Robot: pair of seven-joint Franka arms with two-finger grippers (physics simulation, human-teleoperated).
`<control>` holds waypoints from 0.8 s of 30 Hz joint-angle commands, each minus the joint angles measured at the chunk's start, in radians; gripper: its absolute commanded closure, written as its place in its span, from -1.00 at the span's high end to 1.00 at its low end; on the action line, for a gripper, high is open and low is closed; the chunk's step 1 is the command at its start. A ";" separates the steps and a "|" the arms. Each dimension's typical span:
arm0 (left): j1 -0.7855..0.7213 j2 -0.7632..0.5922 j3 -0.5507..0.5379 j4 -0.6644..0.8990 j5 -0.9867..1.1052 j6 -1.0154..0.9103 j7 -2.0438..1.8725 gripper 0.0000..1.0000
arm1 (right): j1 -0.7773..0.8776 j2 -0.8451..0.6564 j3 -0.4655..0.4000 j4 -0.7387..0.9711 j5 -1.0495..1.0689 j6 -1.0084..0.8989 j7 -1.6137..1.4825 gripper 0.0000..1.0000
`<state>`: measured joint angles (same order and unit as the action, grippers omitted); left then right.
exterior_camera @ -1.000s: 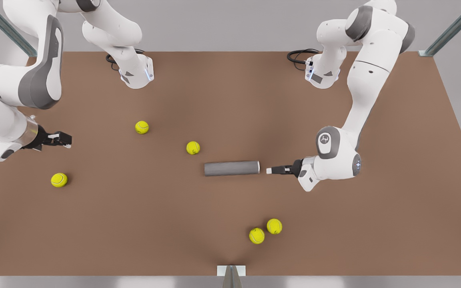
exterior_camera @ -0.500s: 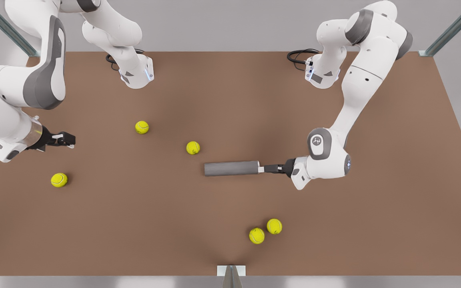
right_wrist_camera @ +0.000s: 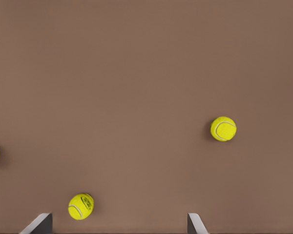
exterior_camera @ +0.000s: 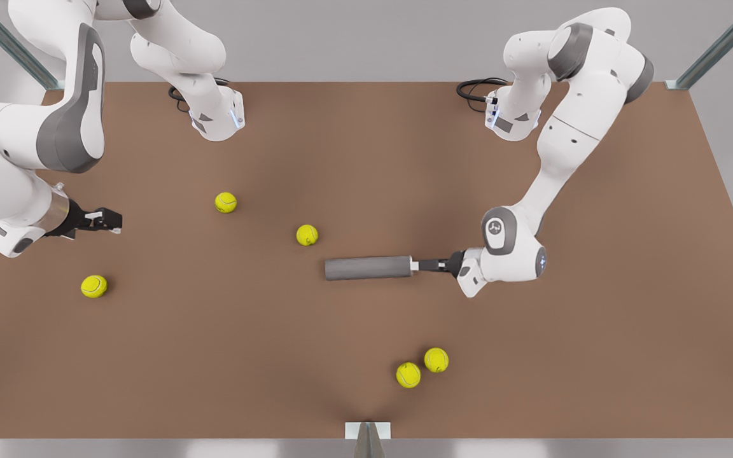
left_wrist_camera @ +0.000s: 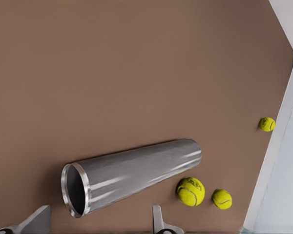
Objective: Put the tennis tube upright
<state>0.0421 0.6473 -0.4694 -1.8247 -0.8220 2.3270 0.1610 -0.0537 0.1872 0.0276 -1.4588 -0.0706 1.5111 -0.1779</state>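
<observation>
The tennis tube point(exterior_camera: 368, 268) lies flat on its side near the middle of the brown table, its lighter rim toward the front view's right. My left gripper point(exterior_camera: 416, 265) is level with the table at that rim end, reaching in from the front view's right. In the left wrist view the tennis tube point(left_wrist_camera: 136, 173) shows its open mouth, and the left gripper point(left_wrist_camera: 97, 225) is open with its fingers point(left_wrist_camera: 36, 222) spread to either side of the rim. My right gripper point(exterior_camera: 109, 221) waits open at the front view's left, far from the tube; in the right wrist view the right gripper point(right_wrist_camera: 117, 226) has bare table between its fingers.
Several yellow-green tennis balls lie loose: one point(exterior_camera: 307, 235) just beyond the tube's closed end, one point(exterior_camera: 226, 202) farther back, one point(exterior_camera: 93, 286) below the right gripper, and a pair point(exterior_camera: 408, 374) near the front edge. The arm bases point(exterior_camera: 217, 117) stand at the table's back.
The left gripper has moved toward the front view's left, closing the gap until its fingertips reach the tube's rim. The right gripper has drifted slightly inward. The tube has not moved.
</observation>
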 commanded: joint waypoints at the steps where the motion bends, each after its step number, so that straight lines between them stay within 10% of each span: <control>1: -0.001 0.000 0.000 -0.001 0.000 0.000 0.000 0.98 | 0.000 0.000 0.000 0.000 0.000 0.000 0.000 1.00; 24: -0.041 0.084 -0.020 0.001 -0.149 0.117 0.120 0.98 | 0.017 0.026 0.017 0.021 0.002 -0.002 0.000 1.00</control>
<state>0.0030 0.7365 -0.4893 -1.8239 -0.9466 2.4436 0.3010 -0.0372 0.2133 0.0453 -1.4374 -0.0690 1.5094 -0.1793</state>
